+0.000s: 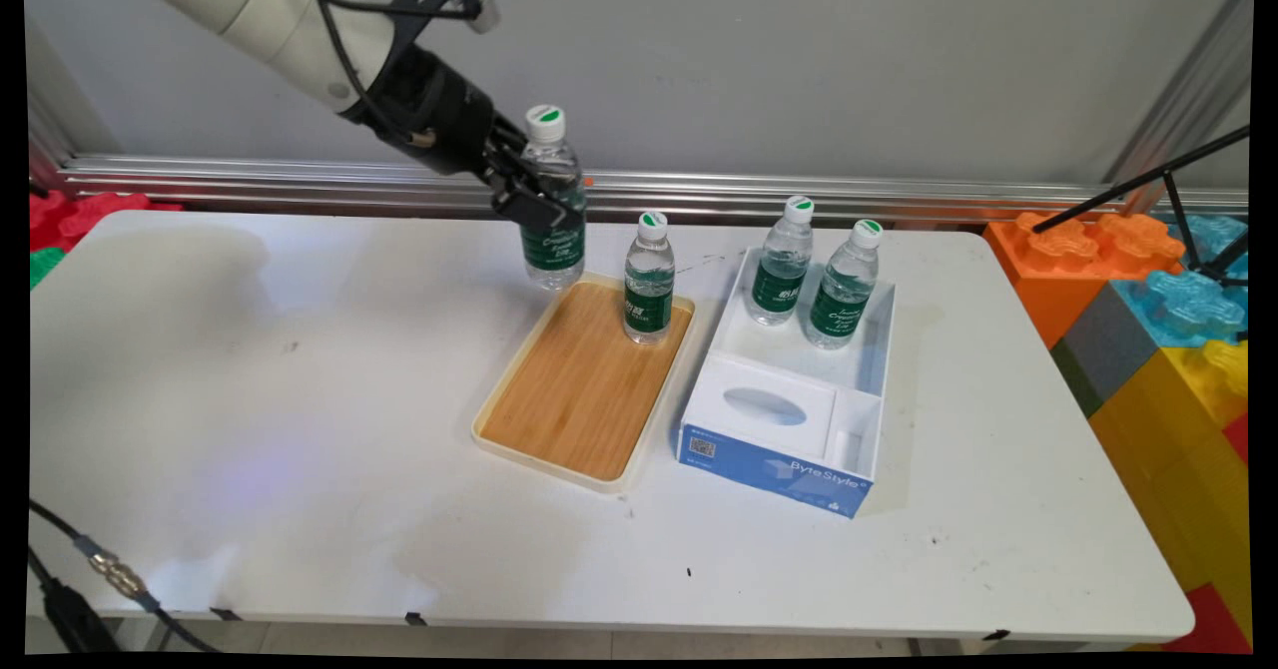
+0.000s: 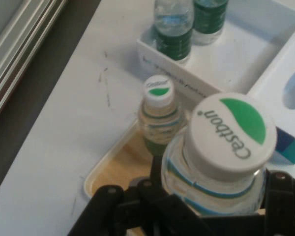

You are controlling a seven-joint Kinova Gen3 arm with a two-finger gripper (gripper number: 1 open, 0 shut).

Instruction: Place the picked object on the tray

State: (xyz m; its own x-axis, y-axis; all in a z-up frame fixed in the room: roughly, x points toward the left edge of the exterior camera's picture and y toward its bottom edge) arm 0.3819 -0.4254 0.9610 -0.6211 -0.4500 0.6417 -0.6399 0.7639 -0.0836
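White laminate forms the table [image 1: 300, 429], on which everything else is set. To the right of it, a stack of large plastic building blocks [image 1: 1148, 310] in orange, blue, grey and yellow is seen.

Near the table's middle, a white box [image 1: 879, 369] with a blue front face marked "ByteStyle" is placed; it is divided into compartments, and two water bottles [image 1: 782, 265] [image 1: 845, 288] with green labels are stood upright side by side in its far compartment. A white insert with an oval opening [image 1: 764, 406] fills the near left part of the box.

Just to the left of the box, almost touching it, a bamboo-bottomed tray [image 1: 569, 399] with a cream rim is laid at a slight angle. One bottle [image 1: 649, 282] is stood upright on the tray's far end.

A further bottle [image 1: 551, 200] is clasped around its middle by the black gripper [image 1: 534, 200], which is closed on it from the left. This held bottle is kept upright at the tray's far left corner; its base is clear of the tray. In the hand view, its white cap with a green mark [image 2: 231, 132] is seen close up between the fingers, with the tray bottle [image 2: 160, 118] beyond it.
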